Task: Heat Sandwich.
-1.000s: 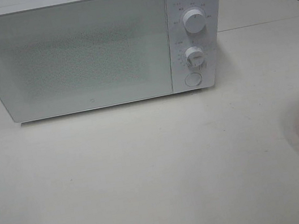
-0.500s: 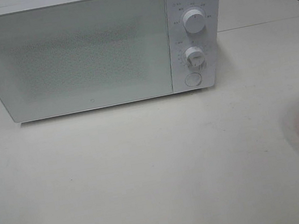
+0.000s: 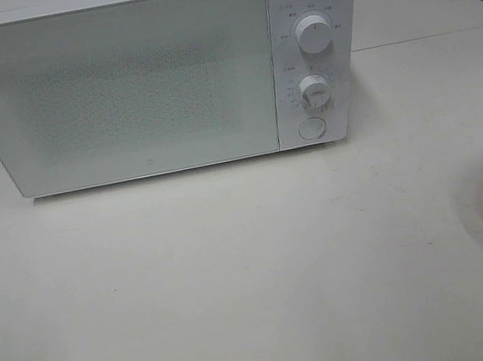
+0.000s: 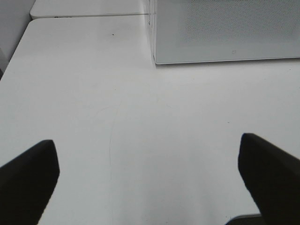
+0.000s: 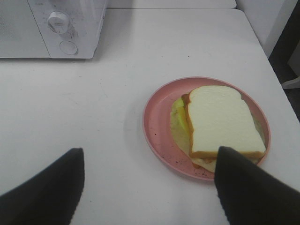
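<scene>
sandwich [image 5: 224,123] on pink plate [image 5: 157,123] (microwave [image 3: 114,81] door closed)

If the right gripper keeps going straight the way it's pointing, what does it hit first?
Most likely the sandwich on the pink plate, slightly off toward one finger; the right gripper is open. Depth is hard to judge.

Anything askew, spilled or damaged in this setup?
Nothing broken. The sandwich lies on the pink plate, its pale green filling sticking out past the bread on one side. Small dark specks dot the plate's rim. The microwave door is shut.
</scene>
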Available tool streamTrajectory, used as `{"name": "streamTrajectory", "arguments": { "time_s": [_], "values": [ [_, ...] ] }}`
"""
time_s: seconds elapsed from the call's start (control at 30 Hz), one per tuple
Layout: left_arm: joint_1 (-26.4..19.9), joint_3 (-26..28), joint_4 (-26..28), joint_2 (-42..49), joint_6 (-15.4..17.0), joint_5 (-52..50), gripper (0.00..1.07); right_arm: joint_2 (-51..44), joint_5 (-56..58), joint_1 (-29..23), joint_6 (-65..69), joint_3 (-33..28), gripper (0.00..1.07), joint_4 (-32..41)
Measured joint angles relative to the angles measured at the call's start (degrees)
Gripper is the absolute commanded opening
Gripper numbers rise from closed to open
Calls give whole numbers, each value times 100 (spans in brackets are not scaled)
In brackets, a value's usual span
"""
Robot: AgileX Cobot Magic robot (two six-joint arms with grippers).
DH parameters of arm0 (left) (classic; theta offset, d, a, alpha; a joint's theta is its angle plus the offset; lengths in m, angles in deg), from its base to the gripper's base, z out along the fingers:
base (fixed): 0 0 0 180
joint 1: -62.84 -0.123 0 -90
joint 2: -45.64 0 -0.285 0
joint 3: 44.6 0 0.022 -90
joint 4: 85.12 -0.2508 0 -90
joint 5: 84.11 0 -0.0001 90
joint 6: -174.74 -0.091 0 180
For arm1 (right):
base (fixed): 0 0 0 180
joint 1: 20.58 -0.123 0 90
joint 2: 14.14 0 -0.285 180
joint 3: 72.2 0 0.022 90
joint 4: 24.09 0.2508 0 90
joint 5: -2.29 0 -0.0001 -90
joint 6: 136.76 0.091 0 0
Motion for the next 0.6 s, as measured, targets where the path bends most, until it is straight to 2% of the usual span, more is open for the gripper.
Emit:
{"name": "streamTrajectory", "arguments": {
  "time_s": [0.6],
  "values": [
    [0, 0, 0, 0, 0, 0, 99, 0, 0, 0, 0, 0, 74, 0]
  ]
}}
